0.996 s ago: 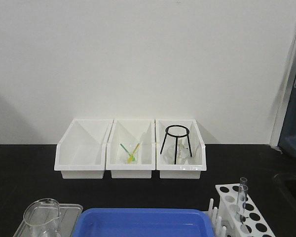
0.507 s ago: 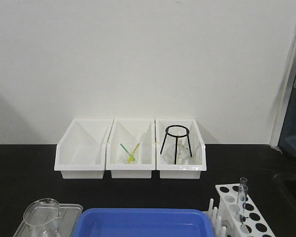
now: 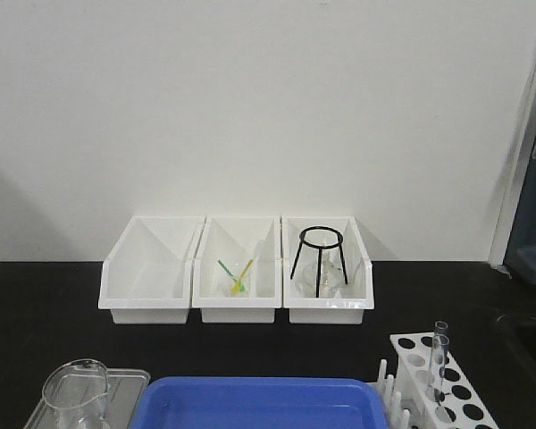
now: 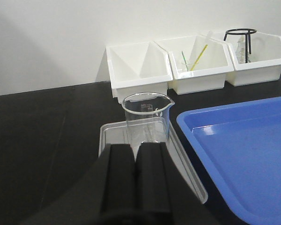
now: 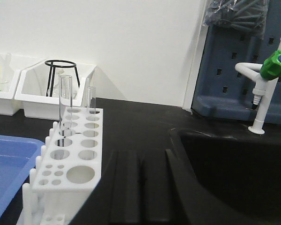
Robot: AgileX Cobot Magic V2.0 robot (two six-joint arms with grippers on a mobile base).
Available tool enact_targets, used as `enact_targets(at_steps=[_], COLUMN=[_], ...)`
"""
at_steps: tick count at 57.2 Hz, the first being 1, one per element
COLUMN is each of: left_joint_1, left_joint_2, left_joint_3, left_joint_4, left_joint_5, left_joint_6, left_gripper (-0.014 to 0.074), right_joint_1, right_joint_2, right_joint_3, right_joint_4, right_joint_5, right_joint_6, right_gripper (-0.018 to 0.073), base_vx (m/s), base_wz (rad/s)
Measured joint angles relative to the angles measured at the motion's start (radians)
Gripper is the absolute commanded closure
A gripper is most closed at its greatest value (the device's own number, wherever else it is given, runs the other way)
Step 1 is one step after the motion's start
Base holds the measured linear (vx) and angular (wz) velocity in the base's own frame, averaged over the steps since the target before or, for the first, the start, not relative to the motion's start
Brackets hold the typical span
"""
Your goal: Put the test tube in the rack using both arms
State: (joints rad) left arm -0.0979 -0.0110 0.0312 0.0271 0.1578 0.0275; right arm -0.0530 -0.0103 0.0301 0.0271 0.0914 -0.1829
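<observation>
white wall [image 3: 268, 107], black benchtop [image 3: 36, 304] — sink [image 5: 234, 164]

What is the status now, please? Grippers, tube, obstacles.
Left gripper shut, empty, in front of the beaker. Right gripper shut, empty, beside the rack. Test tube upright in rack. Nothing in the way.

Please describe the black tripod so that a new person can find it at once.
Three white bins stand in a row at the wall, beyond the blue tray. The tripod stands in the rightmost bin. It is the only black wire ring on three legs; the other bins hold nothing like it.
</observation>
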Motion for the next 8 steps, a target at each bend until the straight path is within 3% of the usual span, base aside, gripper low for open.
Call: enact_targets(at_steps=[8], left_joint_1=[0.000], left_joint_2=[0.000], left_joint_3=[0.000], left_joint_4=[0.000], left_joint_5=[0.000], left_joint_6=[0.000], left_gripper=[0.0603], right_joint_1=[0.000], right_joint_2=[0.000], right_joint_3=[0.000], right_joint_4=[0.000], right_joint_5=[0.000], right_joint_6=[0.000], right_gripper=[0.0570], base_vx=[0.00], base_wz=[0.00])
